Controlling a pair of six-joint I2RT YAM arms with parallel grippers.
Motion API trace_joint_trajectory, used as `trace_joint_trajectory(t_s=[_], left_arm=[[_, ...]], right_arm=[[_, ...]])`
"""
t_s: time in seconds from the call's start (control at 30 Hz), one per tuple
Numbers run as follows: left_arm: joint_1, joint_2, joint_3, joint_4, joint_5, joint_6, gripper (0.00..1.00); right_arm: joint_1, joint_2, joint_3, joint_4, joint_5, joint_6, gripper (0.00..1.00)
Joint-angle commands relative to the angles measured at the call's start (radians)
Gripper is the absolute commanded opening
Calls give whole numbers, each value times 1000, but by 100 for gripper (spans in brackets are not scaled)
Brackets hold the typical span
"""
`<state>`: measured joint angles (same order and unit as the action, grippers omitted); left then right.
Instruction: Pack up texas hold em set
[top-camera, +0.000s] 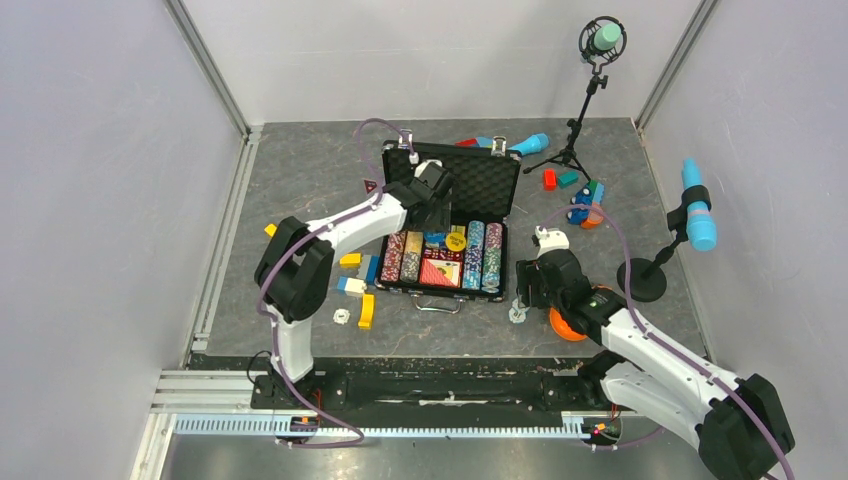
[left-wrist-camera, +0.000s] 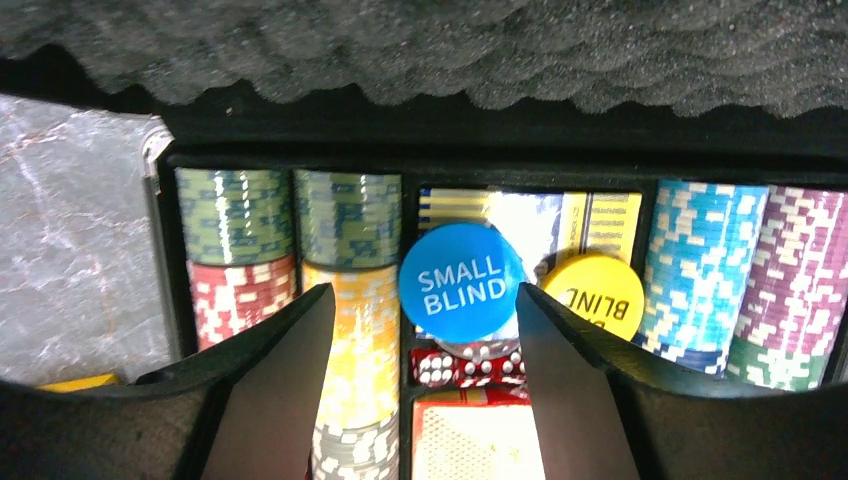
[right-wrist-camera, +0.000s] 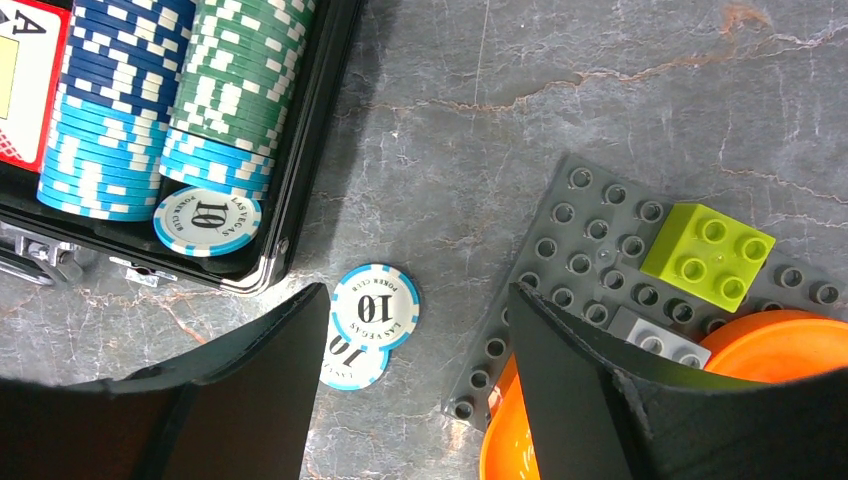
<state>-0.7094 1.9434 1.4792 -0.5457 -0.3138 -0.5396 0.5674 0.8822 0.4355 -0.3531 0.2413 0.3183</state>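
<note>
Two loose chips lie on the surface just right of the open case, under the wide right gripper; the left gripper, also wide, hovers over its blue button.

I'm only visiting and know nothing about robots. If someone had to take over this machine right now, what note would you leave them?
Left gripper: open, empty, above the round blue SMALL BLIND button and the round yellow button lying in the black ribbed case.
Right gripper: open, empty, over two light-blue poker chips marked 10 on the grey table by the case's near right corner.
Done: chip rows, red dice and buttons are in the case.
Left: add the two loose chips, close the foam-lined lid, latch it.
</note>
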Motion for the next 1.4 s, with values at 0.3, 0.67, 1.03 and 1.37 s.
trace_joint_trajectory(t_s=[0.3, 0.67, 1.03, 1.37], left_arm=[[56, -476, -289, -44, -71, -38, 74], [371, -824, -526, -190, -14, -110, 74], [568, -855, -563, -199, 105, -103, 73], [614, -740, -502, -117, 160, -96, 77]], right_arm=[[-1, -11, 26, 28, 4, -1, 69], [-1, 3, 12, 55, -18, 1, 69], [-2, 2, 5, 58, -23, -5, 69], [-1, 4, 18, 48, -24, -17, 69]])
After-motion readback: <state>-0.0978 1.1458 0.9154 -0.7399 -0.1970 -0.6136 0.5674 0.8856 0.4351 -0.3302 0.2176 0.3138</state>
